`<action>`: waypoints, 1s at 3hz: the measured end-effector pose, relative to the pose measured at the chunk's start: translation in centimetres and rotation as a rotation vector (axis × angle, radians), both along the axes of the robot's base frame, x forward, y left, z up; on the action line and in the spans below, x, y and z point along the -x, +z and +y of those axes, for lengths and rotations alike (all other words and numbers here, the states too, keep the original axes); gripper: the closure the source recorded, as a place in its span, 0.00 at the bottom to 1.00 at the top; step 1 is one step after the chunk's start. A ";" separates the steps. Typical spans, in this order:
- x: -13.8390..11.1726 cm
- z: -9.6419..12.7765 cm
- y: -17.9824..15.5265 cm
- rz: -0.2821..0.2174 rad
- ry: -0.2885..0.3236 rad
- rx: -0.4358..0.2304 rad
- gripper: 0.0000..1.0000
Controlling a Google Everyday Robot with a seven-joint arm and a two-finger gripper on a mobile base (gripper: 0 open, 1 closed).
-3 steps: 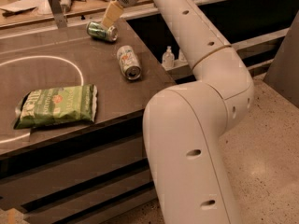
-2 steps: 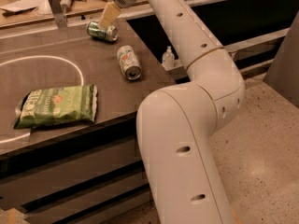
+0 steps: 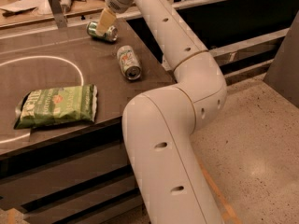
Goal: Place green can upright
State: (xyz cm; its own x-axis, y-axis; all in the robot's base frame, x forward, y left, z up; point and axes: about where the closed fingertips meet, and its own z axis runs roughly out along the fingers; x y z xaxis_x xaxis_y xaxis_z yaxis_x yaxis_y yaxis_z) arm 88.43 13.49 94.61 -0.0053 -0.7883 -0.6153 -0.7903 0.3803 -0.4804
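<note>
While the green can lies on its side at the table's far edge, we see gripper right over it, grip state unclear, paler can nearby, chip bag front-left.

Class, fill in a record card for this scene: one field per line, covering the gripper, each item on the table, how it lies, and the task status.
Gripper: at the far end of the table, right at the green can
Green can: lying on its side, far end
Pale can: on its side, nearer than the green can, apart from it
Chip bag: lying flat, front left
Task status: green can not yet upright
</note>
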 end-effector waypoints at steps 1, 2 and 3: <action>-0.2 0.8 -1.3 0.014 0.018 0.014 0.00; -0.6 1.4 -2.1 0.012 0.037 0.010 0.00; -0.8 1.7 -2.3 0.004 0.047 0.005 0.00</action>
State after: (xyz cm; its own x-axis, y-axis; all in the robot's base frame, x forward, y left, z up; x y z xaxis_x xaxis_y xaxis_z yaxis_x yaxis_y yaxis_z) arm 89.23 15.17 92.34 0.0291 -0.7910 -0.6111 -0.8094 0.3401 -0.4788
